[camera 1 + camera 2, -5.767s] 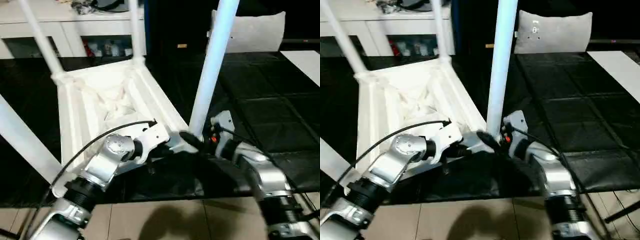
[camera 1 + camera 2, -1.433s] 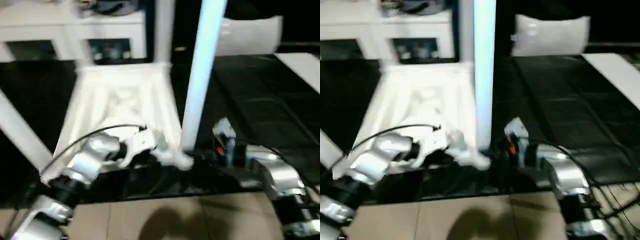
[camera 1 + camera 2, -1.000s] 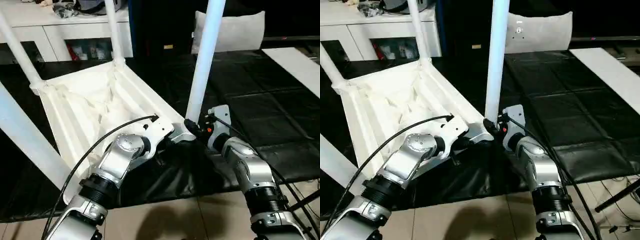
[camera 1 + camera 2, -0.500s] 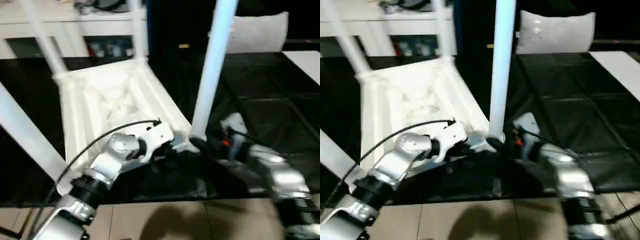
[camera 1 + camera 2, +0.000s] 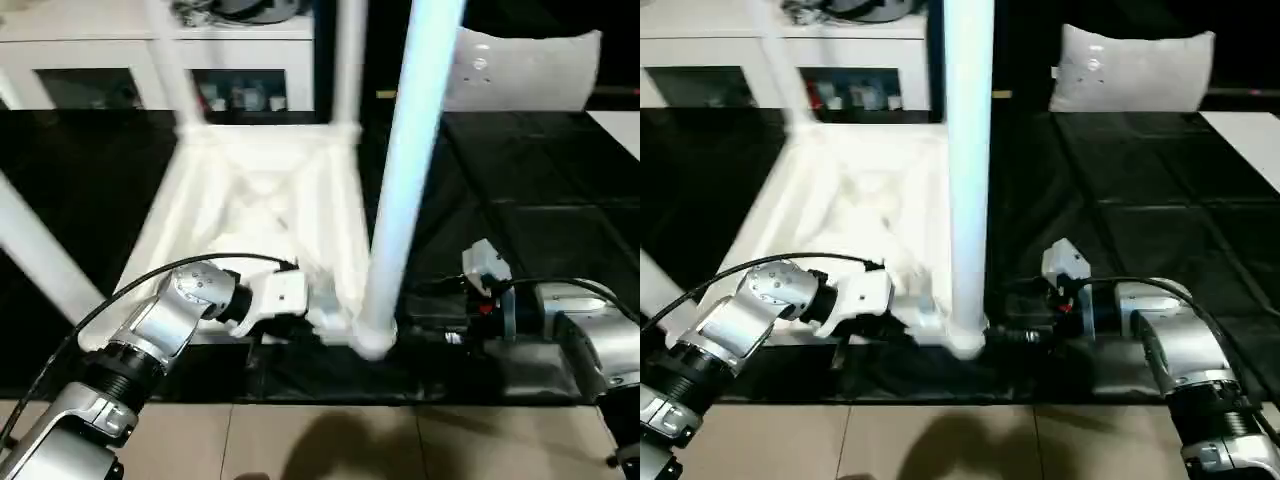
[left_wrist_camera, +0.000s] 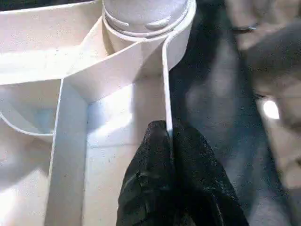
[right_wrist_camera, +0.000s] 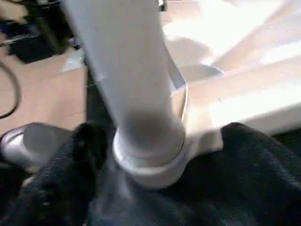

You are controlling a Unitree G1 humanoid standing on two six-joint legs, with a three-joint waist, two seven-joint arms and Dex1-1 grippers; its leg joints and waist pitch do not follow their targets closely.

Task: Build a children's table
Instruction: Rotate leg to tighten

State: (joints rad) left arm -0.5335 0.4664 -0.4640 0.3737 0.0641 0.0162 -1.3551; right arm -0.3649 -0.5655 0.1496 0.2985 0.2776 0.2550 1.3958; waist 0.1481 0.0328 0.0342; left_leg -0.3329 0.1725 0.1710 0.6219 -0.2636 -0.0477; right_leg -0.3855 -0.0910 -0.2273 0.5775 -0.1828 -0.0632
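Left wrist view: black fingers (image 6: 157, 188) pinch the upturned white table (image 5: 255, 200)'s thin rim — right fingers' spread unclear.

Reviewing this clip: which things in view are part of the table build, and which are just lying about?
Part of the job:
- upside-down table top
- near leg seated in its corner socket
- left gripper, pinching the top's rim

Lying about:
- white cabinet
- grey pillow
- black mat

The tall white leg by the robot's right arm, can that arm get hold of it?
Probably yes. The right gripper sits beside the base of the near leg, with nothing between them.
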